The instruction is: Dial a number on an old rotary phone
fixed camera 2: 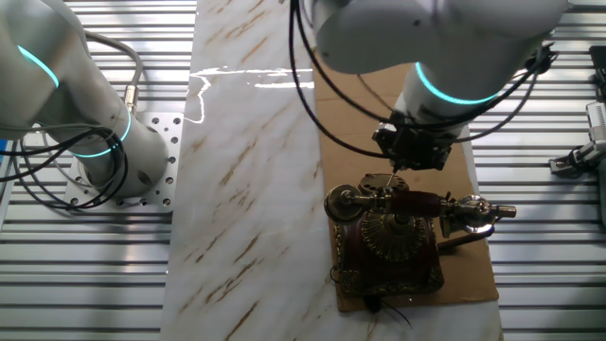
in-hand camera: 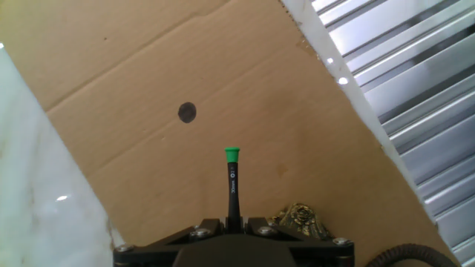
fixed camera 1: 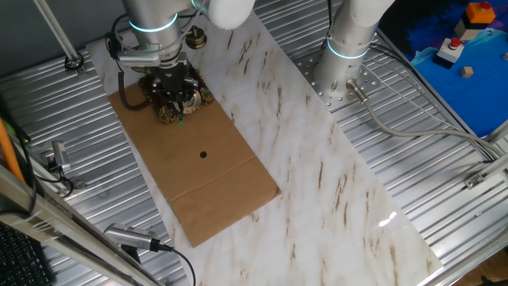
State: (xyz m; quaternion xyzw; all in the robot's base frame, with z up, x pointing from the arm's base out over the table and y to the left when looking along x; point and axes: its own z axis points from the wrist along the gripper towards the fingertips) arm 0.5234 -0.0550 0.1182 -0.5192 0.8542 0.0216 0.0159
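Old rotary phone is dark red-brown with gold filigree trim and brass-coloured handset ends; the stick is thin black with a green tip. Cardboard sheet is plain tan-brown with one small dark round spot, lying on a white marble-pattern board with brown streaks. Table is ribbed silver metal, arm is white-grey with a glowing cyan ring.

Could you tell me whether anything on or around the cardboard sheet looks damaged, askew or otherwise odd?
Only a small dark round mark on the bare cardboard sheet stands out; hole or stain, I cannot tell. The old rotary phone sits upright, handset across its cradle, and nothing looks spilled or broken.
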